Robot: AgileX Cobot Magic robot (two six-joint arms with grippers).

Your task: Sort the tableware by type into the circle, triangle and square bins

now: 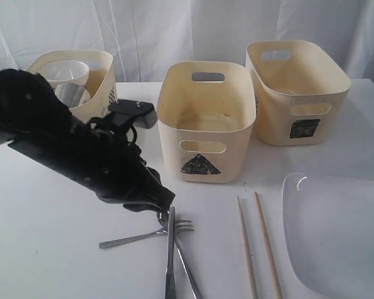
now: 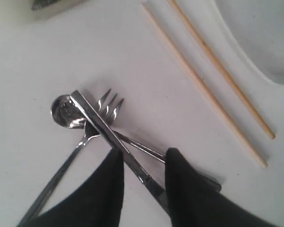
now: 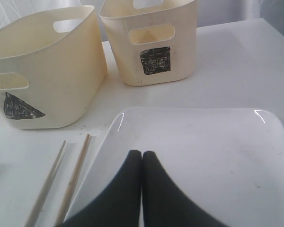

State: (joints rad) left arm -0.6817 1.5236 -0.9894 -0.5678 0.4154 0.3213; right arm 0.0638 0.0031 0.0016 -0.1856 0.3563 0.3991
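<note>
The steel knife [image 2: 99, 120] lies across the fork [image 2: 111, 106] and the spoon [image 2: 64, 112] on the white table. My left gripper [image 2: 144, 160] is open and well above this pile [image 1: 170, 232]. The spoon's handle runs under the far finger [image 2: 180, 165]. Two wooden chopsticks [image 1: 257, 246] lie side by side to the right. My right gripper [image 3: 142, 156] is shut with nothing in it, hovering over the large white plate [image 3: 203, 151]; it is outside the exterior view.
Three cream bins stand at the back. The left one [image 1: 103, 87] holds a small white bowl [image 1: 65, 71] and steel ware. The triangle bin [image 1: 202, 134] and the square bin [image 1: 299, 99] look empty. The plate [image 1: 336, 230] fills the front right corner.
</note>
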